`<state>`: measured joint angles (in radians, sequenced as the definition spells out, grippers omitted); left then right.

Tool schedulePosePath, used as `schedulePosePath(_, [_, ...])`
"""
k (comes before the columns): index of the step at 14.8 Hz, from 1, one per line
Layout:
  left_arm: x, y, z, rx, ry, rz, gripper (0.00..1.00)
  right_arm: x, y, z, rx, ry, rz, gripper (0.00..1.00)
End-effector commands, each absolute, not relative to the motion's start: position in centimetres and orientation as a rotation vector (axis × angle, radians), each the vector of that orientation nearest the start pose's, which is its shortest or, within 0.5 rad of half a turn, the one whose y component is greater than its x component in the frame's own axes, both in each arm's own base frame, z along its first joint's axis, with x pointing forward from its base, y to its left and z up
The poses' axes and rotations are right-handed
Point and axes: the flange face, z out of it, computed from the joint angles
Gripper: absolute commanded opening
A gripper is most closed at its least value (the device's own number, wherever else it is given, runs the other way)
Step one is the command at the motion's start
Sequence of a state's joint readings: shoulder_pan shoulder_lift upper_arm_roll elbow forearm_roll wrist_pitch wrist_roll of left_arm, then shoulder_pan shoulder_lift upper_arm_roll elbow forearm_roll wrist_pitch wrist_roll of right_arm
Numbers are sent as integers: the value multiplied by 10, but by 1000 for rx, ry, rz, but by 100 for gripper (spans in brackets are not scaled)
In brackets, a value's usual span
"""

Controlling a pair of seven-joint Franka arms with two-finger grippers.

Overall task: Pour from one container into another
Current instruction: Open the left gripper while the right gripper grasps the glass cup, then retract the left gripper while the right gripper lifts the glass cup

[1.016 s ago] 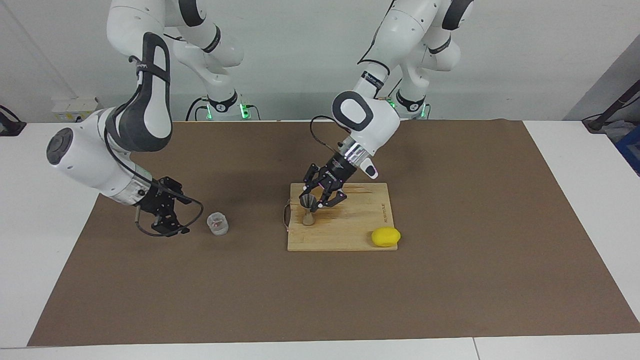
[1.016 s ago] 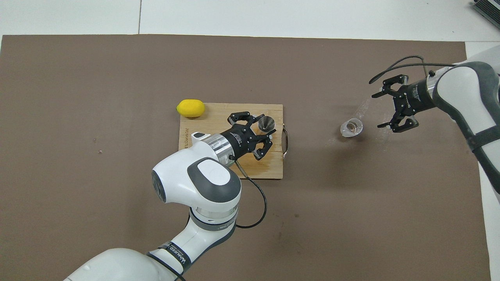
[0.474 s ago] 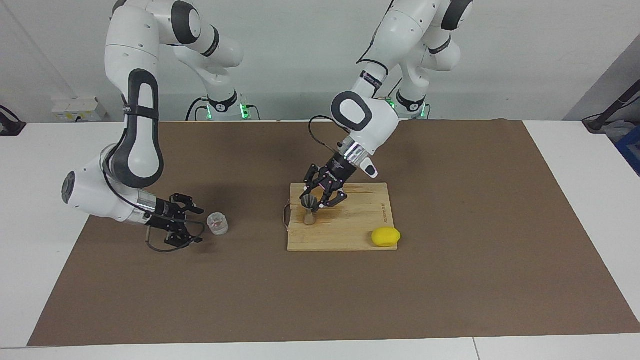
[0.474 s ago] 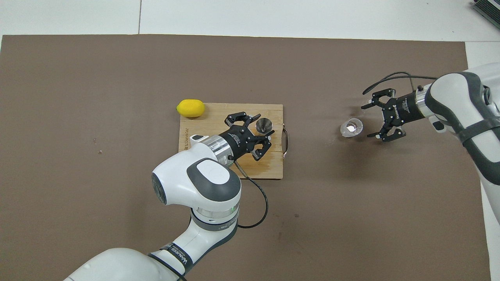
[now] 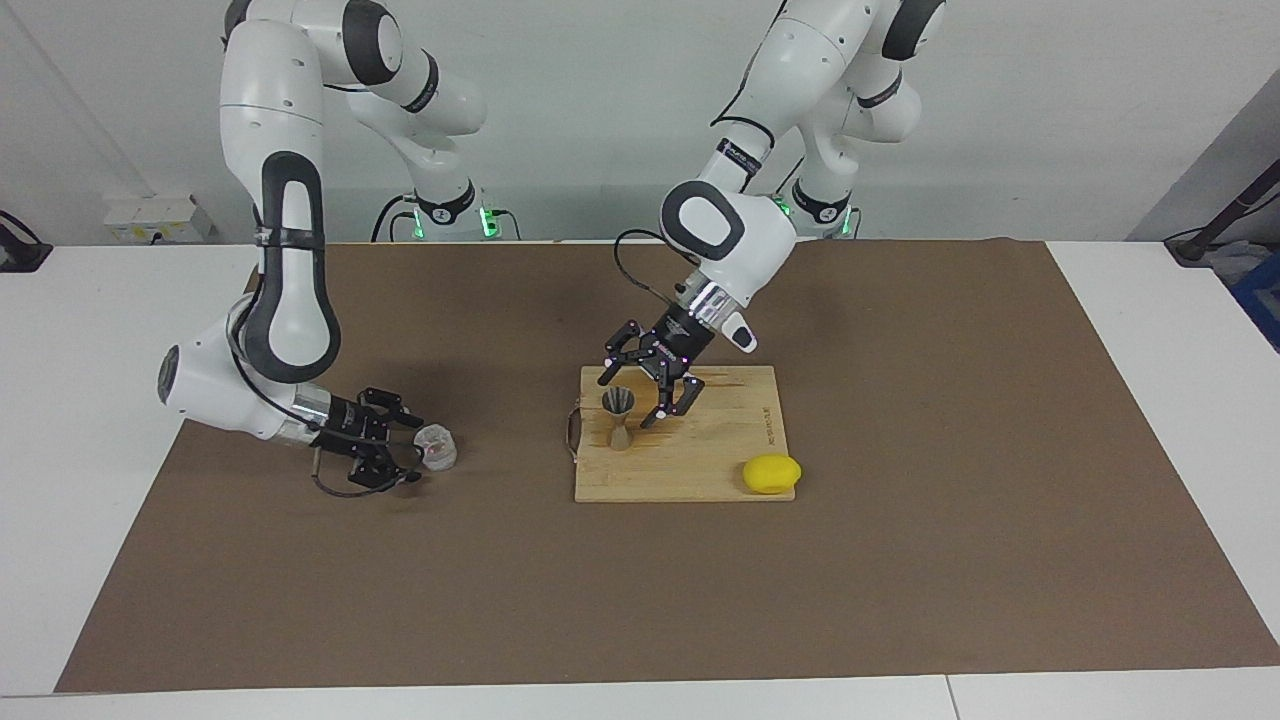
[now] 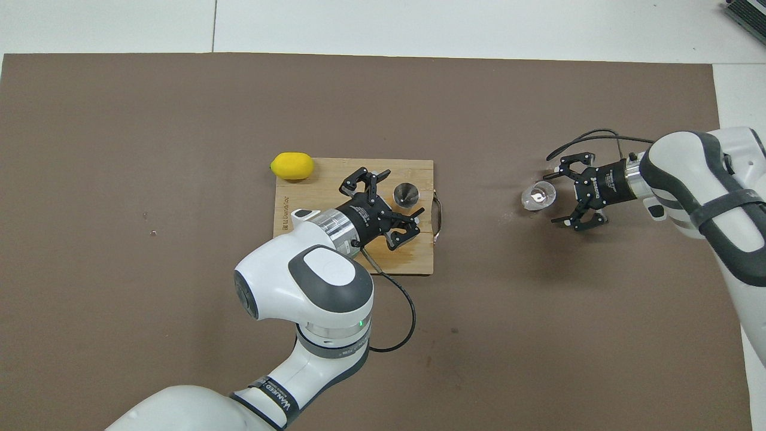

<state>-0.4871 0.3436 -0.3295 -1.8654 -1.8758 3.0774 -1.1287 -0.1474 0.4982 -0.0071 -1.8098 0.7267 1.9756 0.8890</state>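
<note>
Entry, bimanual pour rig, viewed remotely.

Clear cup [image 5: 436, 447]: I see it standing upright on the brown mat [image 5: 900, 560] toward the right arm's end of the desk [image 5: 1180, 340], well apart from the cutting board [image 5: 700, 470]. A pinkish tint shows inside it.

Right gripper [image 5: 405, 450]: low over the mat, tilted steeply down and pointed at the cup. I read its fingers as spread wide. From overhead they reach only to the near edge of the cup, with the fingertips just beside its wall; I cannot tell whether they touch it. The cup is not lifted.

Jigger [image 5: 619, 422]: grey metal, hourglass shape, upright on the board near the edge that carries the wire handle [image 5: 572, 436], toward the right arm's end.

Left gripper [image 5: 655, 393]: over the board, just beside the jigger at the level of its upper cone, fingers spread wide and holding nothing. One finger sits close to the jigger's rim; I see a small gap, no grip.

Surroundings: a lemon [image 5: 771, 473] rests at the board's corner farthest from the robots, toward the left arm's end, partly overhanging the edge. A darker patch [image 6: 413, 258] marks the board surface under the left wrist. The mat between cup and board is bare. The left gripper stands right next to the jigger's mouth.
</note>
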Motion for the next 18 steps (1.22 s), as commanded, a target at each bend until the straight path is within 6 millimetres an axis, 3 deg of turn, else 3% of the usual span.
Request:
schedulePosePath(1, [472, -393, 384, 925, 1987, -541, 100, 615, -45, 261, -1935, 1689, 678, 99])
schedulePosePath(4, [473, -386, 415, 884, 1950, -551, 100, 612, -42, 257, -1938, 1680, 682, 99])
schedulePosePath(7, [496, -362, 422, 857, 1926, -559, 100, 610, -42, 253, -1900, 1671, 684, 99])
schedulePosePath(10, [536, -321, 435, 876, 1854, -579, 100, 609, -39, 251, -1902, 1670, 683, 99])
schedulePosePath(15, [581, -255, 453, 1062, 1727, -569, 100, 606, -28, 247, -1888, 1666, 685, 99])
schedulePosePath(17, [591, -240, 460, 1216, 1669, -543, 100, 604, -28, 246, -1893, 1659, 681, 94])
schedulePosePath(18, [595, -235, 462, 1305, 1643, -513, 100, 605, -30, 246, -1891, 1661, 681, 78])
